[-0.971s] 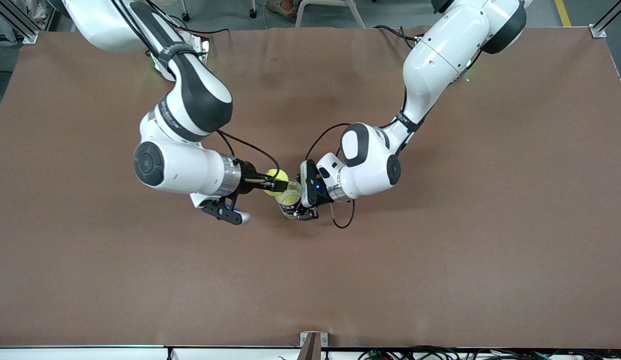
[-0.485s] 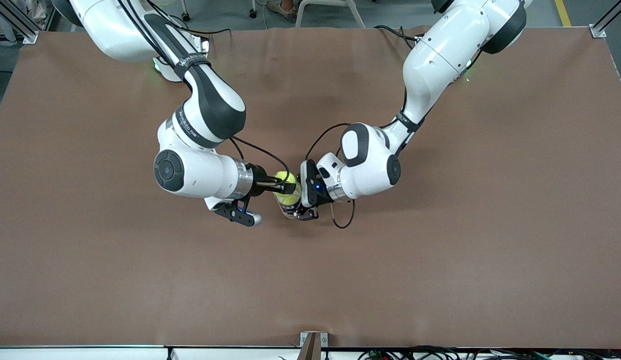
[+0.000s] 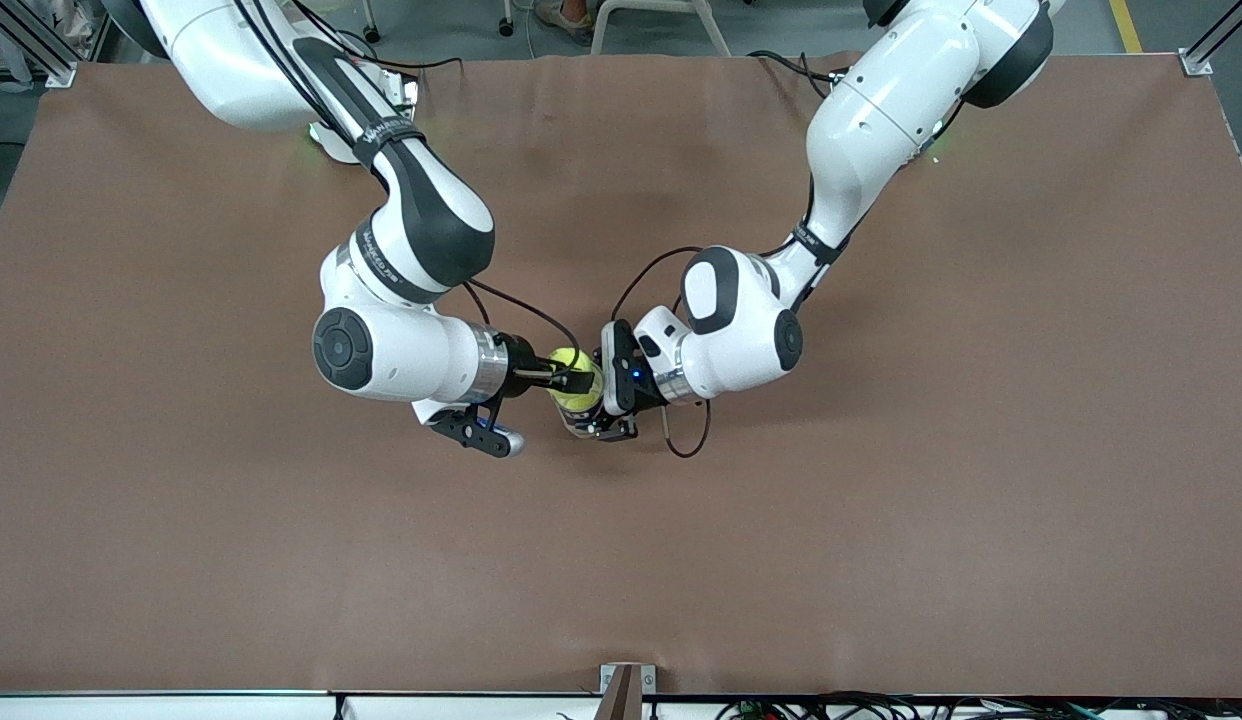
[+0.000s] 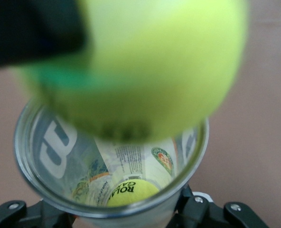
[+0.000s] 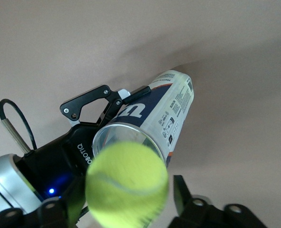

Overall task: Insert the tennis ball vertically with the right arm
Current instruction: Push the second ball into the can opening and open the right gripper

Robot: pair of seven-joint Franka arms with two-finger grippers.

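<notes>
A: Right gripper (image 3: 571,381)?
B: Over the mouth of the can (image 5: 171,111), wrist tilted, fingers (image 5: 181,194) pointing down toward the left arm. The fingers are spread, one on each side of the tennis ball (image 5: 126,183), with a thin gap only on the right side in the right wrist view. The ball is smeared there, so a light touch can't be ruled out.

A: Where's the ball exactly?
B: Right above the can's open rim, centred on it. The left wrist view has it filling the top of the opening. Can't tell whether it's touching the rim.

A: Anything in the can?
B: A second yellow ball (image 4: 131,190), down at the bottom.

A: Left gripper (image 3: 593,420)?
B: Low, coming in from the left arm's end and pinching the can's wall from both sides, below the rim.

A: Can pose?
B: Tilted, mouth up toward the ball, held in the left gripper. It's about mid-table between the two arms, clear plastic with a blue and white label.
</notes>
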